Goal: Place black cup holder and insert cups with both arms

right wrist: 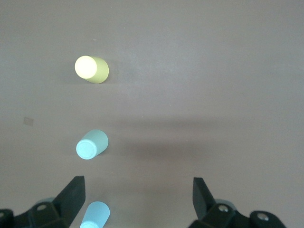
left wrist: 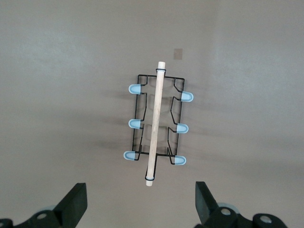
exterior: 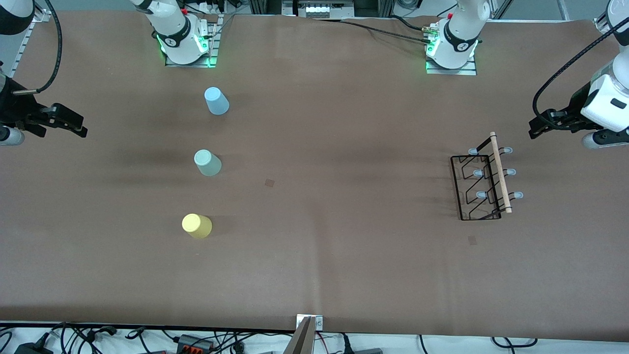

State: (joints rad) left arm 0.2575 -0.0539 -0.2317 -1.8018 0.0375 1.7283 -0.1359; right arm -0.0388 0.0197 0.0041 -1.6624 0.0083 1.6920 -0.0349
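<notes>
- The black cup holder [exterior: 484, 182] stands upright on the brown desk [exterior: 344, 255] toward the left arm's end, its wooden rod handle [exterior: 500, 172] on top and six blue-tipped pegs [left wrist: 135, 88] sticking out to either side.
- Three cups stand upside down in a row toward the right arm's end: the light blue cup [exterior: 216, 101] closest to the robots' bases, the mint-green cup [exterior: 207, 162] in the middle, the yellow cup [exterior: 196, 226] nearest the front camera. Each is well apart from the others and from the rack.
- The left gripper [exterior: 540, 125] hovers above the desk's edge beside the rack, its fingers [left wrist: 76, 202] spread wide and holding nothing.
- The right gripper [exterior: 69, 123] hangs over its own end of the desk, beside the row of cups, fingers [right wrist: 71, 194] likewise wide apart and empty.
</notes>
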